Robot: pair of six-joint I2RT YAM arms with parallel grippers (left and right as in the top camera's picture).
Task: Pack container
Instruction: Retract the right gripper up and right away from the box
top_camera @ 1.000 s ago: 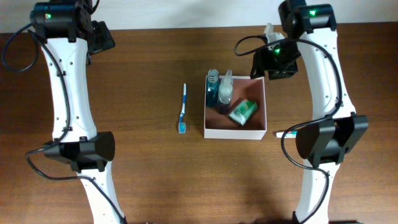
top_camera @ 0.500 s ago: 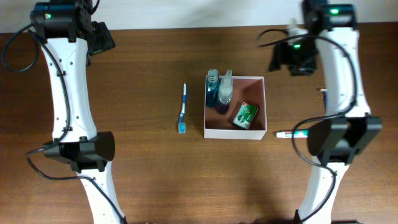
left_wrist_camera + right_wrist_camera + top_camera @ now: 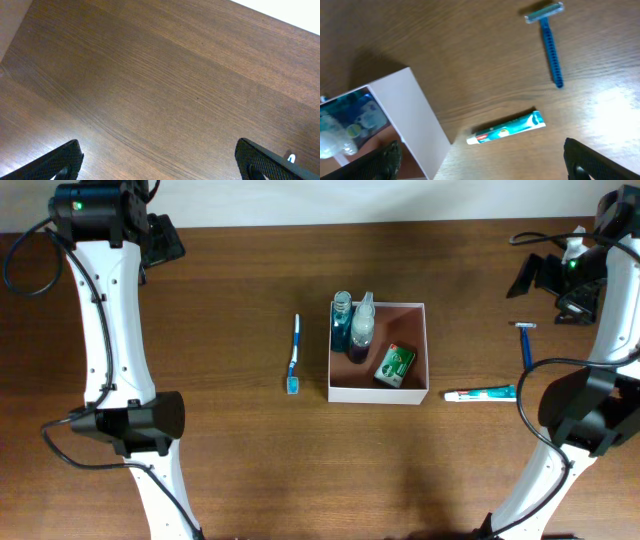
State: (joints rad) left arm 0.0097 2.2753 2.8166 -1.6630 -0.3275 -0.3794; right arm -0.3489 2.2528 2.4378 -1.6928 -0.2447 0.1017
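Cardboard container (image 3: 378, 393) roughly half packed — toothbrush (image 3: 294, 355), toothpaste (image 3: 482, 393), razor (image 3: 525, 345) wait on the tabletop (image 3: 240, 470); left fingers (image 3: 60, 162) and right fingers (image 3: 385, 160) spread wide, seemingly empty.

Seen from overhead as a brown wood-grain worktop (image 3: 230, 300), carrying a square white-walled container (image 3: 378, 393) near the middle. Left of it, lying apart, a blue-and-white toothbrush (image 3: 294, 355). On the right, a toothpaste tube (image 3: 480, 393) near the front corner and a blue razor (image 3: 525, 345) farther out.
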